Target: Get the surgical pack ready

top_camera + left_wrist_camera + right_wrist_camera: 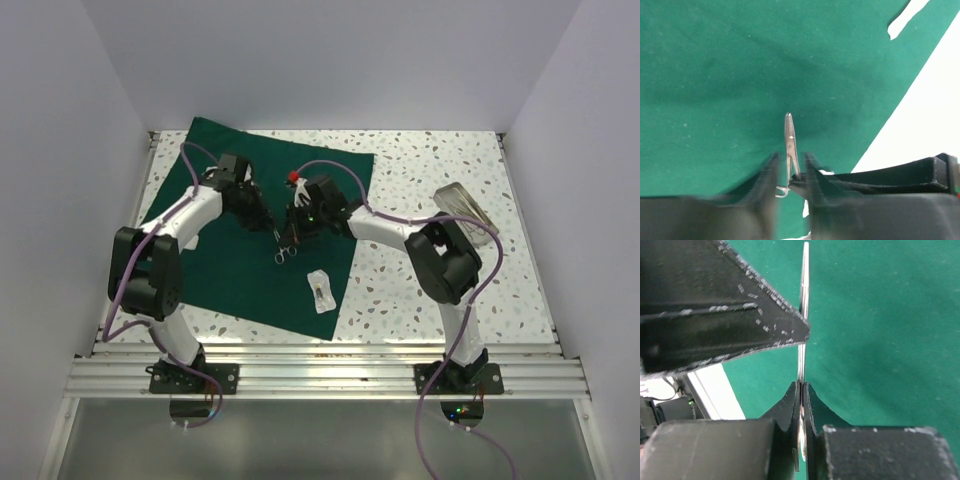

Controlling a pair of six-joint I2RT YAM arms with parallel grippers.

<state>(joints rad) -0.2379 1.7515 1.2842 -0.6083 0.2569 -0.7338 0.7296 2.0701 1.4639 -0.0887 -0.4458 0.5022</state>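
The surgical pack, a dark green cloth drape, lies spread flat on the left half of the table. Over its middle a thin steel scissor-like instrument hangs between both grippers. My right gripper is shut on its handle end. My left gripper stands open around the same instrument, with a gap on each side; its fingers are blurred. The right gripper's black finger reaches in from the right in the left wrist view.
A small clear packet with a dark item inside lies on the drape near its front right edge. A shallow metal tray sits on the speckled table to the right. A red-and-white item shows behind the right gripper.
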